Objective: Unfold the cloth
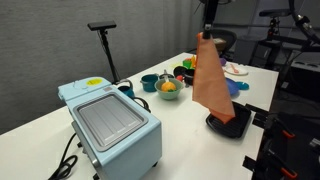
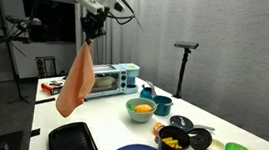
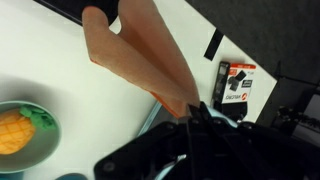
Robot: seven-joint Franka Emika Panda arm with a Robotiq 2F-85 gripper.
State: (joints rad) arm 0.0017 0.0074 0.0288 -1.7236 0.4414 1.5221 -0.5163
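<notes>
Pincer (image 2: 89, 27) clamped on cloth (image 2: 74, 79) corner. Holds it high above black tray (image 2: 73, 139), clear of bench (image 2: 102, 114), to let folds fall open.

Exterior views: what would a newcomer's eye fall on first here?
The orange cloth strikes first: it hangs long and limp from the robot's hand, which is high above the white table. Next comes the light-blue toaster oven at the table's near end in an exterior view.
</notes>
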